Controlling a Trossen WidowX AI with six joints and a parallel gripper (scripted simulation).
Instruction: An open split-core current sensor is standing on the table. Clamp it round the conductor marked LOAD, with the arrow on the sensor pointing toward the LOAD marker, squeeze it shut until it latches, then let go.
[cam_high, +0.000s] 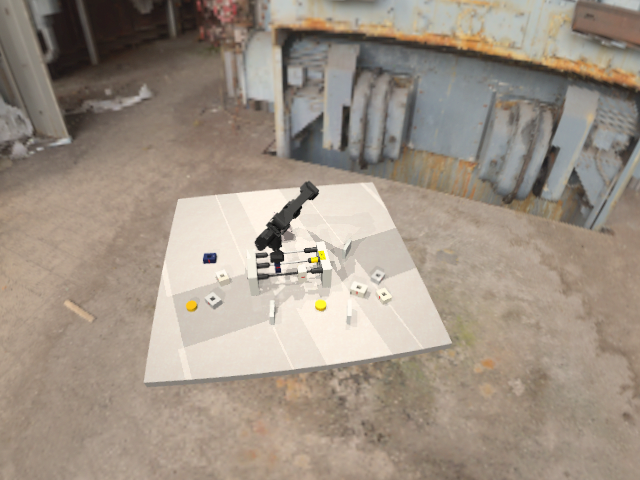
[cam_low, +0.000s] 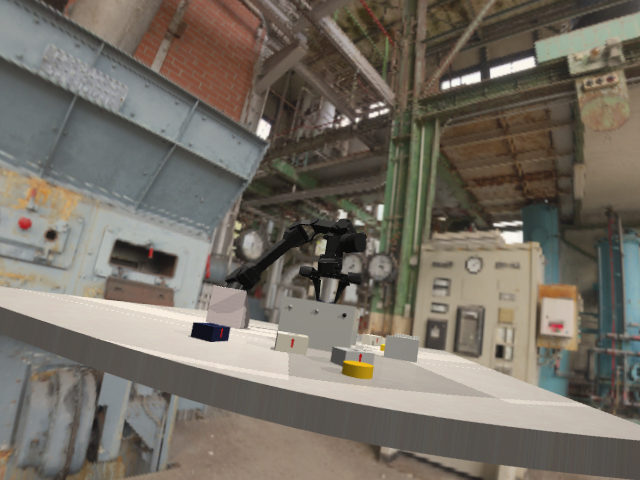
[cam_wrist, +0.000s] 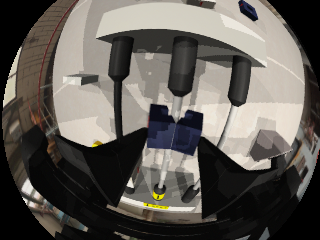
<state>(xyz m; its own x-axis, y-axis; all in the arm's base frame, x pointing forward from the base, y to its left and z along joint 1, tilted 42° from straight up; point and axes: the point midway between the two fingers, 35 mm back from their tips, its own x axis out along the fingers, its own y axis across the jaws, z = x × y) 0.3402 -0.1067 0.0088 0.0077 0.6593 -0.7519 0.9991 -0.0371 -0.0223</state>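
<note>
Three conductors (cam_wrist: 179, 74) ran between white end blocks (cam_high: 252, 274) as the gripper (cam_wrist: 172, 154) hung over the middle one, its jaws clamped on the dark blue split-core sensor (cam_wrist: 175, 128). The sensor straddled that middle conductor, near the end far from the yellow marker (cam_wrist: 159, 194), presumably LOAD. Placement appeared to be the step in hand. Whether the arrow faced the marker could not be told. Next, by this reading, came a firmer squeeze until the latch caught, then release.
</note>
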